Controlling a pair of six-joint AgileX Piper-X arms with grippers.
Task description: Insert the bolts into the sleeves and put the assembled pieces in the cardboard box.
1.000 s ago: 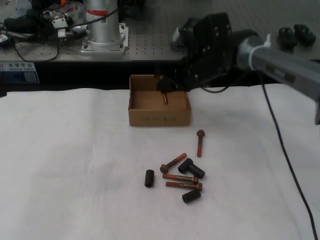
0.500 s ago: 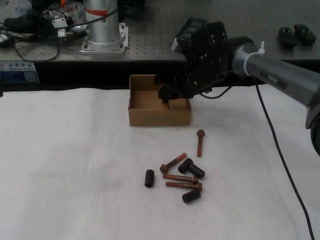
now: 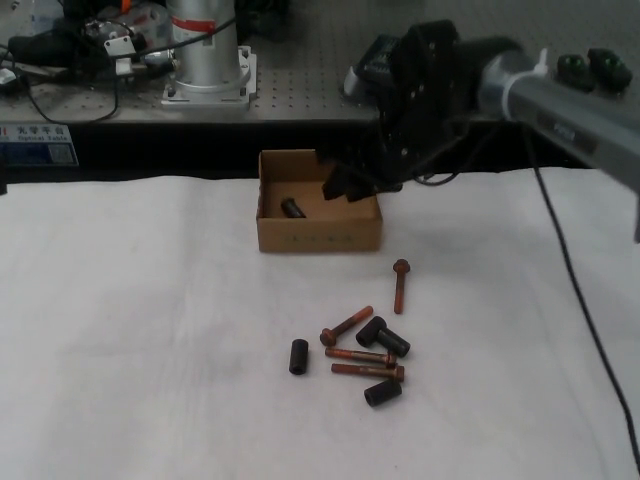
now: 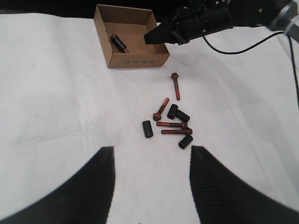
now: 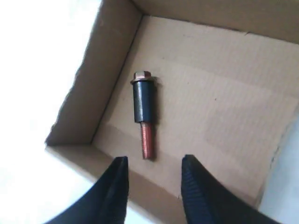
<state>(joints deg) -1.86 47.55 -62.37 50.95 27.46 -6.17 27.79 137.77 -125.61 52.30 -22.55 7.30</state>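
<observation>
Jaws spread on my right gripper (image 5: 153, 163) above the brown cardboard box (image 3: 320, 238); nearest rusty bolt (image 3: 400, 287) lies at five o'clock, shank twelve-to-six.

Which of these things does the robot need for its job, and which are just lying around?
For the job:
- cardboard box
- assembled piece lying inside it
- loose bolts on the cloth
- loose sleeves on the cloth
- right claw, open above the box

Just lying about, on the back bench:
- silver post
- blue label
- dark knobs
</observation>
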